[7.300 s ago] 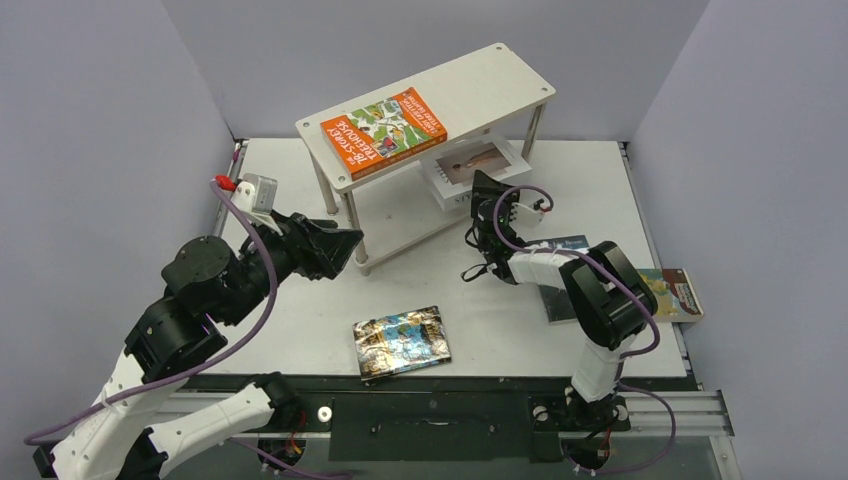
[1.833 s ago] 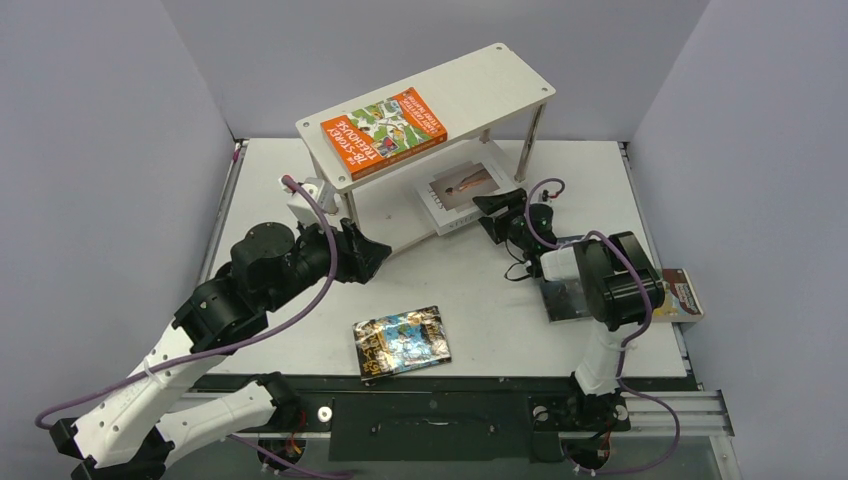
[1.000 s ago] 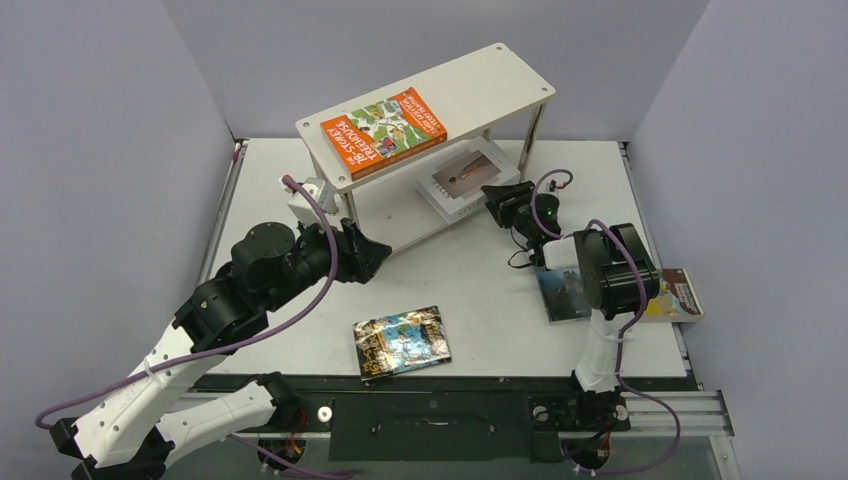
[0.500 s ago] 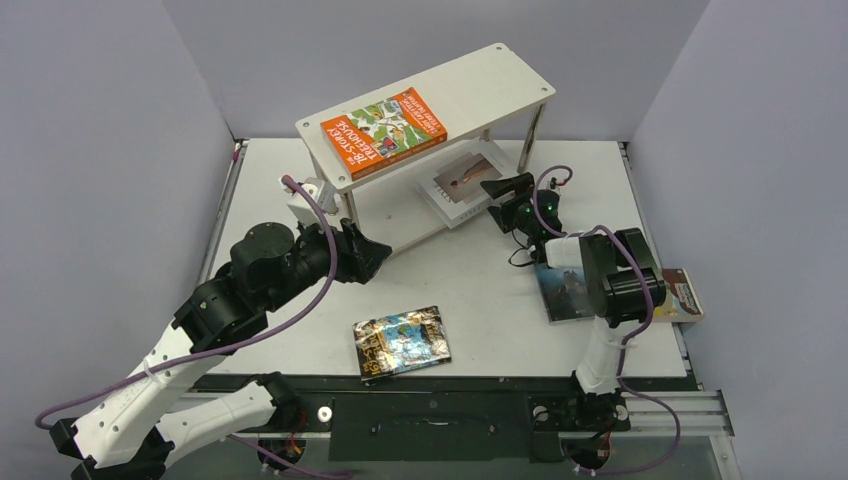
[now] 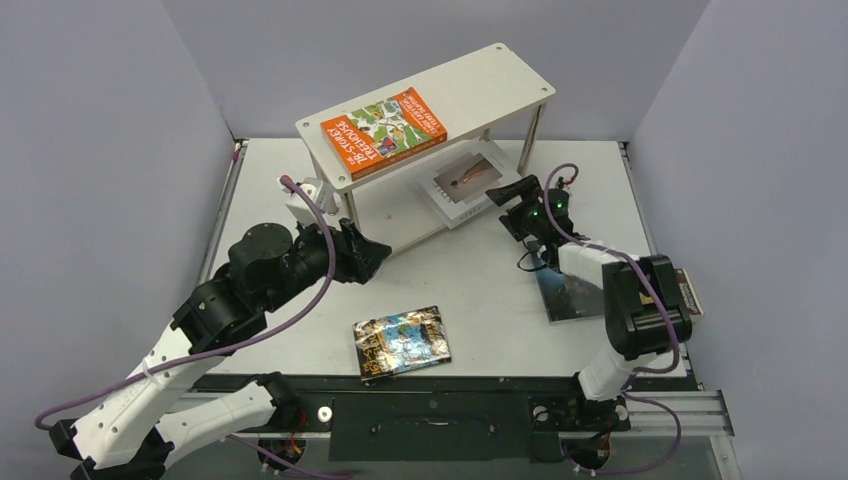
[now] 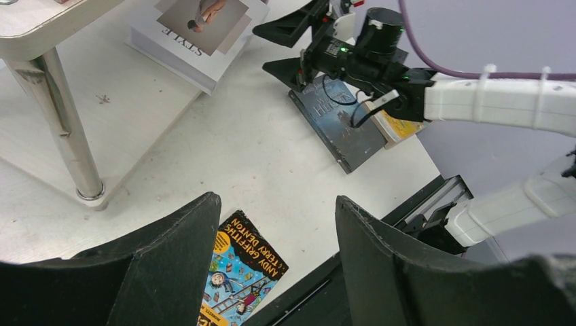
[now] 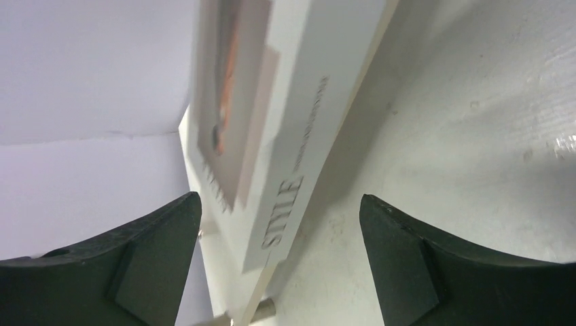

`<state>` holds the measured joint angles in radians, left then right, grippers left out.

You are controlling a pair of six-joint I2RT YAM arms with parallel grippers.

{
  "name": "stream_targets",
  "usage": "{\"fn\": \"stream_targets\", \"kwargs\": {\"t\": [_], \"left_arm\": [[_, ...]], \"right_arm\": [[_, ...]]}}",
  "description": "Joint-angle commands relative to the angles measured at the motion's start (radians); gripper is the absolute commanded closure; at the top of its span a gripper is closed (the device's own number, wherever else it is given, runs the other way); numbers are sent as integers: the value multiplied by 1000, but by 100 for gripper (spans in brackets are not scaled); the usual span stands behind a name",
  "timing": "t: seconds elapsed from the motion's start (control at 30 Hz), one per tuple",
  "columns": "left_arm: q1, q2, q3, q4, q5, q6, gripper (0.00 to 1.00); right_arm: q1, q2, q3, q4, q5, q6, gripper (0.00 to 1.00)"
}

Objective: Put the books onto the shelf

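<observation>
Right gripper [image 5: 507, 201] stands wide open and empty, low beside the shelf [image 5: 500, 75] and level with its lower board [image 6: 136, 115]. Its fingertips stop just short of the white book [image 5: 458, 180]. In the right wrist view the two fingers [image 7: 136, 258] frame that book's spine, lettered STYLE, with clear space on either side and nothing between them. The white book lies flat on the lower board at its right end, cover up, reaching the board's near edge.

Left gripper [image 6: 277, 202] is likewise open and holds nothing. It hovers high over the table [image 5: 480, 290], near the shelf's front left leg [image 6: 68, 136], and faces across toward the right arm [image 5: 640, 310].

On top of the shelf, over its left half, the orange book [image 5: 383, 128] lies flat with its cover up.

Three books lie on the table. The comic [image 5: 402, 342] is near the front edge, between the two arms. The dark book [image 6: 339, 122] is under the right arm, partly hidden from above. The yellow book [image 6: 397, 127] is at that book's right side, close against it; whether the two touch or overlap I cannot tell.
</observation>
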<state>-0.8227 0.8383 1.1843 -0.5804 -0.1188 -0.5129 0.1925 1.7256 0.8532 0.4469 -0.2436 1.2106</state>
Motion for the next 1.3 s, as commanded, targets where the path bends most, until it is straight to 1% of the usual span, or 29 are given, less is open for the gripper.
{"fn": "stream_targets", "kwargs": {"t": [0.0,0.03,0.07,0.1,0.17,0.2,0.23,0.27,0.3,0.33,0.37,0.4,0.43,0.47,0.5,0.53,0.57,0.63,0.73,0.93,1.13,1.27], "left_arm": [[4,-25,41,35,-2,2,40],[4,-26,40,34,-3,3,40],[5,-27,41,33,-3,3,40],[4,-26,41,32,-2,4,40],[5,-27,39,33,-6,5,39],[5,-27,39,32,-11,6,39],[4,-27,38,32,-15,7,39],[4,-26,38,32,-17,8,39],[4,-25,38,32,-17,10,39],[4,-24,39,31,-17,10,39],[5,-23,40,31,-15,10,39],[4,-22,44,31,-15,11,39],[4,-22,44,31,-14,11,39],[5,-22,46,29,-14,11,39],[5,-22,46,28,-16,11,39],[5,-23,46,27,-17,11,39],[5,-24,45,28,-20,10,39],[5,-27,44,23,-22,9,39],[4,-32,42,18,-24,6,39],[5,-40,38,15,-31,1,39],[5,-47,34,13,-37,-2,39],[5,-48,33,17,-36,-3,39]], "right_arm": [[-27,-236,-51,-66,33,-153,18],[-38,-300,-53,-133,54,-179,18],[-46,-329,-58,-200,69,-228,18],[-65,-387,-64,-224,92,-246,18],[-113,-470,-96,-261,105,-271,22],[-130,-486,-123,-268,105,-269,27],[-160,-514,-135,-269,101,-268,31],[-169,-526,-152,-274,99,-268,41],[-178,-538,-157,-279,100,-274,46],[-176,-539,-162,-283,96,-276,54],[-161,-534,-165,-280,94,-275,61],[-146,-528,-168,-272,95,-273,65],[-108,-514,-168,-268,99,-273,72],[-81,-505,-163,-262,115,-274,75],[-24,-480,-158,-260,127,-274,83],[30,-447,-147,-249,145,-272,85],[52,-426,-143,-236,149,-259,90],[103,-366,-136,-180,144,-223,98],[172,-276,-113,-115,152,-196,100],[266,-114,-3,-90,118,-184,100],[329,-38,75,-96,116,-194,100],[358,-4,150,-158,163,-233,100]]}}
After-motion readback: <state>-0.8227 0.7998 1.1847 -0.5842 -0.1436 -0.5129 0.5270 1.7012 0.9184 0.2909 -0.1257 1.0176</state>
